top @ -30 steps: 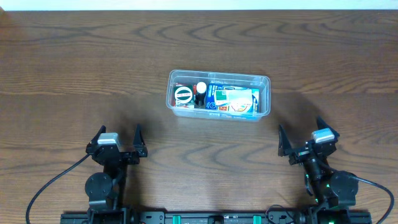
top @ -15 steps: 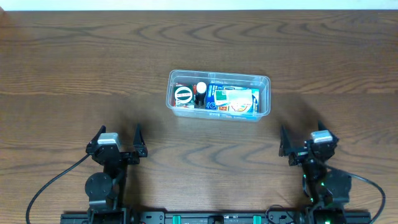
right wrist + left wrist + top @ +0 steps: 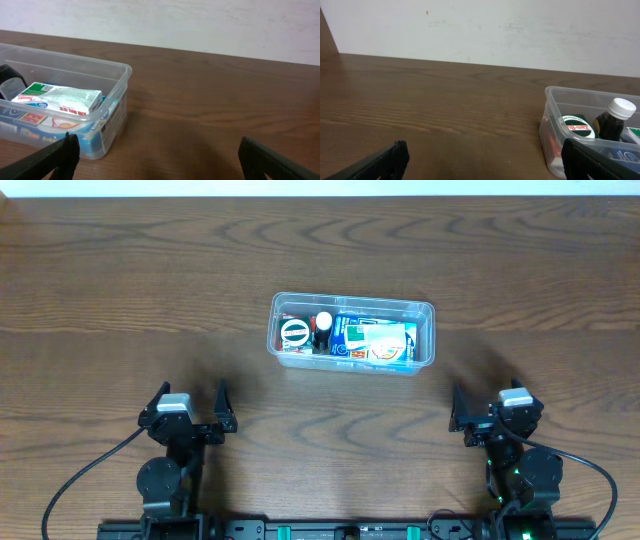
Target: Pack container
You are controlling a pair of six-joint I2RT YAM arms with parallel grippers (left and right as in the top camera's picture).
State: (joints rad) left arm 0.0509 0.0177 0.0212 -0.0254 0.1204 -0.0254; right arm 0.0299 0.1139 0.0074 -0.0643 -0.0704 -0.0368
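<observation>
The clear plastic container [image 3: 425,310] sits at the table's middle. It holds a round green-and-white tin [image 3: 294,332], a dark bottle with a white cap [image 3: 323,326] and a blue-and-white carton box [image 3: 375,343]. My left gripper [image 3: 190,405] is open and empty near the front edge, left of the container. My right gripper [image 3: 487,408] is open and empty near the front edge, right of it. The container also shows in the left wrist view [image 3: 555,97] and the right wrist view [image 3: 120,72].
The wooden table [image 3: 120,290] runs to a white wall at the back [image 3: 495,25]. Black cables trail from both grippers at the front edge.
My right gripper has drawn back a little toward the front edge. The left arm and the container have not moved.
</observation>
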